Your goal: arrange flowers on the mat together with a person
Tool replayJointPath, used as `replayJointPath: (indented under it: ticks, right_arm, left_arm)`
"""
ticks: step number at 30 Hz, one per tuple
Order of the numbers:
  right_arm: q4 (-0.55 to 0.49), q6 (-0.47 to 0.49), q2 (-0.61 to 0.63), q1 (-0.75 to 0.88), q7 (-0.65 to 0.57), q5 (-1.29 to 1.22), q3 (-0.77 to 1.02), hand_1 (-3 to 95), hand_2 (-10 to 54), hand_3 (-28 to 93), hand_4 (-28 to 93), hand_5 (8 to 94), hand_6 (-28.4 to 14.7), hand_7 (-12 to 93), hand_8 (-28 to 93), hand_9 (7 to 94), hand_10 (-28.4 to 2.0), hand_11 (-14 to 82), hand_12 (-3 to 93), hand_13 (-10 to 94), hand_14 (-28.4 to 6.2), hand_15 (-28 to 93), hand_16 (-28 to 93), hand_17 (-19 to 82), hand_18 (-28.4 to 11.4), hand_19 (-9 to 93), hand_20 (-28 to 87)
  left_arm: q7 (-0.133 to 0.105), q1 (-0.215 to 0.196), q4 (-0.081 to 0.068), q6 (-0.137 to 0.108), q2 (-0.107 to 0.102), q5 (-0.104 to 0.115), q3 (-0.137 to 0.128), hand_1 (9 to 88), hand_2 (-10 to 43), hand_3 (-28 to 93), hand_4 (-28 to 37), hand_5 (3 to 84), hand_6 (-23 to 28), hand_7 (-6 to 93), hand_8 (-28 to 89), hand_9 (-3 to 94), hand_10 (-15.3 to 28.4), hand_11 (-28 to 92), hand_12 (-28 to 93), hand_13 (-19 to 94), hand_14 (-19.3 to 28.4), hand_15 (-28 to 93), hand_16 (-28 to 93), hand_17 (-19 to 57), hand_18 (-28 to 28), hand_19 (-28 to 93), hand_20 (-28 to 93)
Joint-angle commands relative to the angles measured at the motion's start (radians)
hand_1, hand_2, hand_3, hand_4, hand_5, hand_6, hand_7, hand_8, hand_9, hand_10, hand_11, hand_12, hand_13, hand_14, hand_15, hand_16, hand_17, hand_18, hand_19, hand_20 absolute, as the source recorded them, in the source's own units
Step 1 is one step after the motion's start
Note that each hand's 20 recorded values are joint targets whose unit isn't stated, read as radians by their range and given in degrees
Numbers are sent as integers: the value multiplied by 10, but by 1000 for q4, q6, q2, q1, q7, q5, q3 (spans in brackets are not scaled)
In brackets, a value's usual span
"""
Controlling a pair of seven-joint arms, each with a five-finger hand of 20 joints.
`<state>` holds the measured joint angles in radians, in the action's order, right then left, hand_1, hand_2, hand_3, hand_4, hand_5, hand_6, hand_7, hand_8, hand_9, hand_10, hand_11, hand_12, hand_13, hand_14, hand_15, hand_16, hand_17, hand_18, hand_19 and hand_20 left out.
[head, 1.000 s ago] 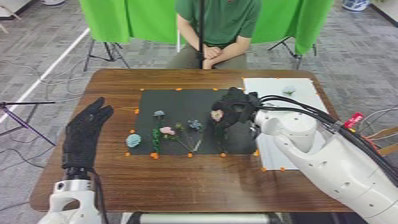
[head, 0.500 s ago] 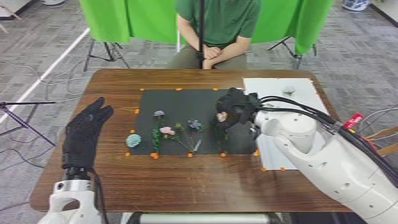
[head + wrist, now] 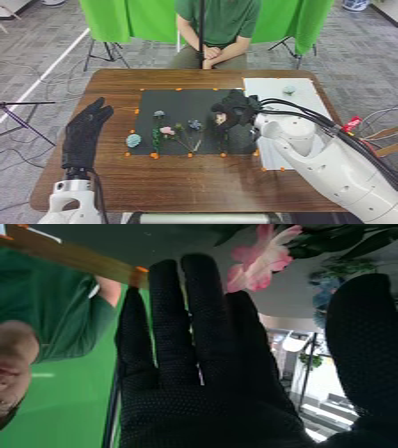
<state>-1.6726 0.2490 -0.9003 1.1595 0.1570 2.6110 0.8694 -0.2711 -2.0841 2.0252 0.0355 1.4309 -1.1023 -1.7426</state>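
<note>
On the worktop (image 3: 204, 192) we have the mat (image 3: 178, 100) and, to its right, the sheet (image 3: 306, 107), which reaches both farther and nearer than the mat. One flower (image 3: 289, 90) lies toward the sheet's far end. Along the mat we find, from left to right, a second flower (image 3: 133, 140) at the near part of the left edge, a third (image 3: 159, 114) farther off, a fourth (image 3: 167, 130) nearer than the third, a fifth (image 3: 195, 124), and a sixth (image 3: 221, 119) in the right part.
</note>
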Motion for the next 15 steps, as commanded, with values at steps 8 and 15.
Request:
replayJointPath:
  ticks: [8,15]
  right_arm:
    - [-244,-114,-115,232,-159,-303,394,196,-36,731,-211,379,3,128,-110,467,-141,58,142,449,-141,139,273,209,-147,199,325]
    - [-420,-264,-379,633,-40,-1452,673,167,28,718,-190,507,-13,121,-100,510,-157,61,136,416,-147,111,251,216,-128,113,290]
  left_arm:
    - [2,-5,-3,7,7,-3,0,311,-73,643,-165,457,31,95,-51,450,124,154,151,355,147,102,3,64,99,16,161]
    - [4,-18,-2,16,17,-4,4,312,-72,642,-164,459,32,93,-52,451,124,155,151,356,147,101,3,86,94,26,168]
